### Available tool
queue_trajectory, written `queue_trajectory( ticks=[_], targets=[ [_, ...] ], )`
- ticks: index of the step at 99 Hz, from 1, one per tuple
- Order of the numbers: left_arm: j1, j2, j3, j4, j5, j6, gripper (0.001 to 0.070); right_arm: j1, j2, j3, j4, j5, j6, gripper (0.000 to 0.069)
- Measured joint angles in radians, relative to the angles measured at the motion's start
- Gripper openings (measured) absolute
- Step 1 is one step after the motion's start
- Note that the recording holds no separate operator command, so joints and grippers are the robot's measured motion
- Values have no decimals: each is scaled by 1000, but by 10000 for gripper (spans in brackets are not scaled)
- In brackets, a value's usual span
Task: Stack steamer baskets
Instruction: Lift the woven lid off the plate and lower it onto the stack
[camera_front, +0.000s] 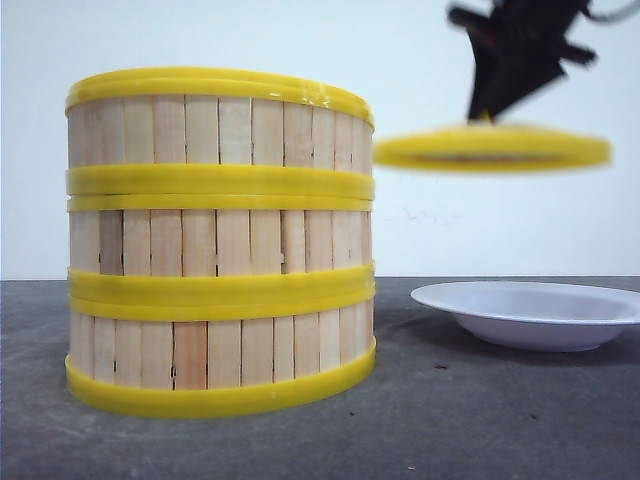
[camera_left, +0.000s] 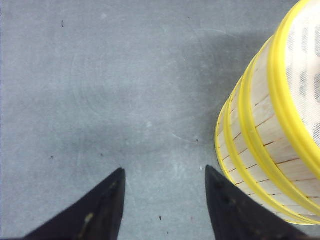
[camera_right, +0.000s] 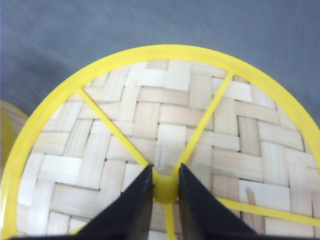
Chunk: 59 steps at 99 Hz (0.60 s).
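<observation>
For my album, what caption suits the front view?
Three baskets stacked; the right claw holds the lid in the air above a white plate.

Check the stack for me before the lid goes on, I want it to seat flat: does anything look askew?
No. In the steamer baskets, the middle one sits flat on the bottom one: their meeting rims slope up toward the right only through perspective. The right gripper holds the lid aloft beside the stack.
</observation>
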Motion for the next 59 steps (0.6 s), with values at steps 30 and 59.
queue_trajectory(
  ticks=[30,59],
  targets=[
    [0,0,0,30,0,0,300,195,0,206,-64,-21,-1,58],
    [0,0,0,43,0,0,300,401,19,277,-84,-24,-15,58]
  ],
)
